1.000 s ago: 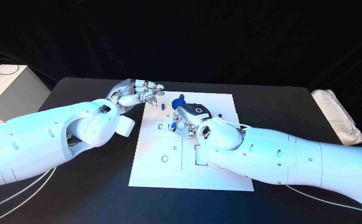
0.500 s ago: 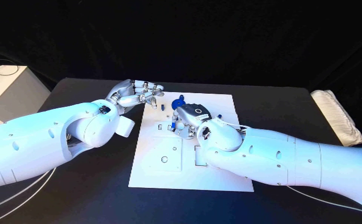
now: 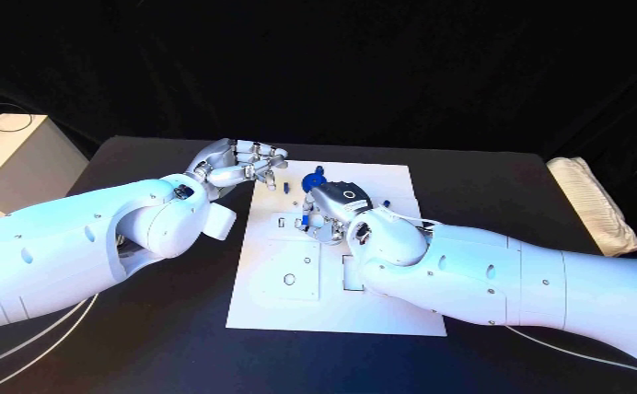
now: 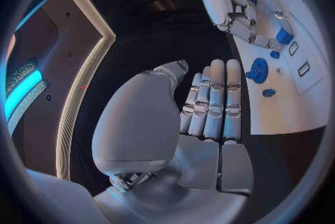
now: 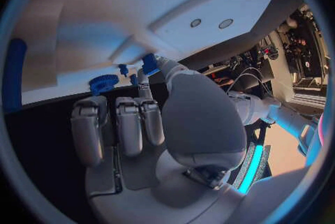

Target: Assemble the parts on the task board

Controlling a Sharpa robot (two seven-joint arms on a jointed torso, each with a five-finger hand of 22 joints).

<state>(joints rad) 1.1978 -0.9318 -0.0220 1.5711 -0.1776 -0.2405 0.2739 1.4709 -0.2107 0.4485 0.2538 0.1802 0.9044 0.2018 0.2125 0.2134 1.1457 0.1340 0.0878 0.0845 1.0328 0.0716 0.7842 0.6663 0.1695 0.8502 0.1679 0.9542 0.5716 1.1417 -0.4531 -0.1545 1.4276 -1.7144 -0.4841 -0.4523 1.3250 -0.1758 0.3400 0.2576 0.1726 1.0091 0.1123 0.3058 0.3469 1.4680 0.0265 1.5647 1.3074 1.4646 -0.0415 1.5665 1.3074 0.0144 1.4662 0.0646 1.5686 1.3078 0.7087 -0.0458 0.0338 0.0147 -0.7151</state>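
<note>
Still, the board [image 3: 299, 297] in the table's middle looks mostly unfilled, so I judge assembly is early. I count one blue gear [image 3: 313, 179] near its far edge, two small blue bits beside it, and one blue part [image 5: 150, 63] pinched in the right hand [image 3: 335, 204]. The left hand [image 3: 243, 166] hovers just off the board's far left corner, fingers together, holding nothing.

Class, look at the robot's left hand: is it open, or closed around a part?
Open. The left hand has its fingers straight, side by side, with nothing in them, beside the white board; the blue gear lies untouched.
</note>
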